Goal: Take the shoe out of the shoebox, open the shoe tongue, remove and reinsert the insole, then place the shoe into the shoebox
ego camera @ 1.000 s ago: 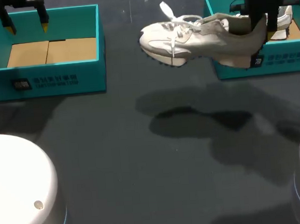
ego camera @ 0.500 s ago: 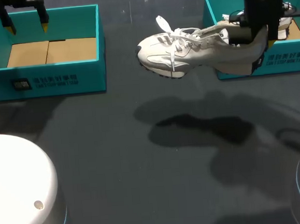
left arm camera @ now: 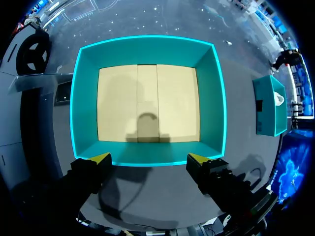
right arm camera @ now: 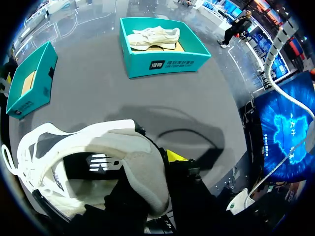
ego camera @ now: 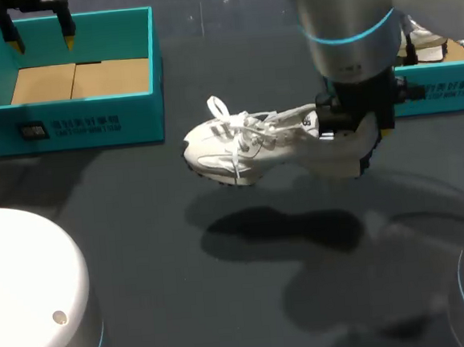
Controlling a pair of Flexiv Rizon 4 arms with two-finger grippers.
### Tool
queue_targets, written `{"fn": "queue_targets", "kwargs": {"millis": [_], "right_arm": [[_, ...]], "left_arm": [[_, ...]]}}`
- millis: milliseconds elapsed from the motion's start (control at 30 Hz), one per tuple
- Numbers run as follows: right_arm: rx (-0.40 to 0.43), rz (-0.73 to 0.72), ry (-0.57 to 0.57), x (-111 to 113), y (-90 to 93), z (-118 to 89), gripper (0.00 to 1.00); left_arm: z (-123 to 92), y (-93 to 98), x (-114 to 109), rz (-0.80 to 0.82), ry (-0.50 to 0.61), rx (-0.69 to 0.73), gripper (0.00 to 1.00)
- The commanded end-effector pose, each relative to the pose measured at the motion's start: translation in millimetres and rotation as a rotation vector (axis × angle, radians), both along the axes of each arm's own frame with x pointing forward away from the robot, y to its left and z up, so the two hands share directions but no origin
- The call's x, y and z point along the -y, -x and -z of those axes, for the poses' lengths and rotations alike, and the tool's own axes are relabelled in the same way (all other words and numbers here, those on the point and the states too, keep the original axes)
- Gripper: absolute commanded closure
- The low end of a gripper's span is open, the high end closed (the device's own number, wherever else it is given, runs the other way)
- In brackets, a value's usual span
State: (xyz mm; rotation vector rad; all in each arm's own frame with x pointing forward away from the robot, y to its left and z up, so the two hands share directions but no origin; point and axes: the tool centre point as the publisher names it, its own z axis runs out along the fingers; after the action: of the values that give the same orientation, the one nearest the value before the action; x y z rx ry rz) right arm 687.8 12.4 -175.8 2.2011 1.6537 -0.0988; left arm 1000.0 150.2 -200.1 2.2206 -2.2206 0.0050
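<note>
A white lace-up shoe (ego camera: 254, 148) hangs in the air over the middle of the dark table, toe toward the left. My right gripper (ego camera: 368, 129) is shut on its heel collar. In the right wrist view the shoe (right arm camera: 88, 162) fills the space by the right gripper (right arm camera: 158, 167), with one yellow fingertip (right arm camera: 174, 156) outside the heel and the other finger hidden inside. The teal shoebox (ego camera: 443, 92) at the back right holds a second white shoe (ego camera: 427, 41). My left gripper (ego camera: 40, 28) hovers open over the empty teal box (ego camera: 67, 122) at the back left.
In the left wrist view the left gripper (left arm camera: 148, 160) stands over the empty box's near wall (left arm camera: 147, 156), cardboard lining its floor. The right wrist view shows both boxes, left (right arm camera: 32, 83) and right (right arm camera: 162, 61). The shoe's shadow lies on bare tabletop (ego camera: 143, 269).
My right arm has carried the shoe away from above the right shoebox, toward the front and left, and lower over the table's middle. The left arm has not moved.
</note>
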Motion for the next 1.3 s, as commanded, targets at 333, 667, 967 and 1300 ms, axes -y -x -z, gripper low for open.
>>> {"fn": "queue_targets", "kwargs": {"millis": [333, 667, 967, 1300], "right_arm": [[-0.011, -0.065, 0.061, -47, 0.9, 71, 1.00], [-0.042, -0.083, 0.055, -50, 0.6, 111, 1.00], [-0.081, -0.074, 0.056, -53, 1.0, 145, 1.00], [-0.117, -0.067, 0.035, -55, 1.6, 153, 1.00]], "left_arm": [[0, 0.0, 0, 0.000, -0.001, -0.001, 0.00], [0, 0.0, 0, 0.000, -0.001, -0.001, 0.00], [0, 0.0, 0, 0.000, -0.001, -0.001, 0.00], [0, 0.0, 0, 0.000, -0.001, -0.001, 0.00]]}}
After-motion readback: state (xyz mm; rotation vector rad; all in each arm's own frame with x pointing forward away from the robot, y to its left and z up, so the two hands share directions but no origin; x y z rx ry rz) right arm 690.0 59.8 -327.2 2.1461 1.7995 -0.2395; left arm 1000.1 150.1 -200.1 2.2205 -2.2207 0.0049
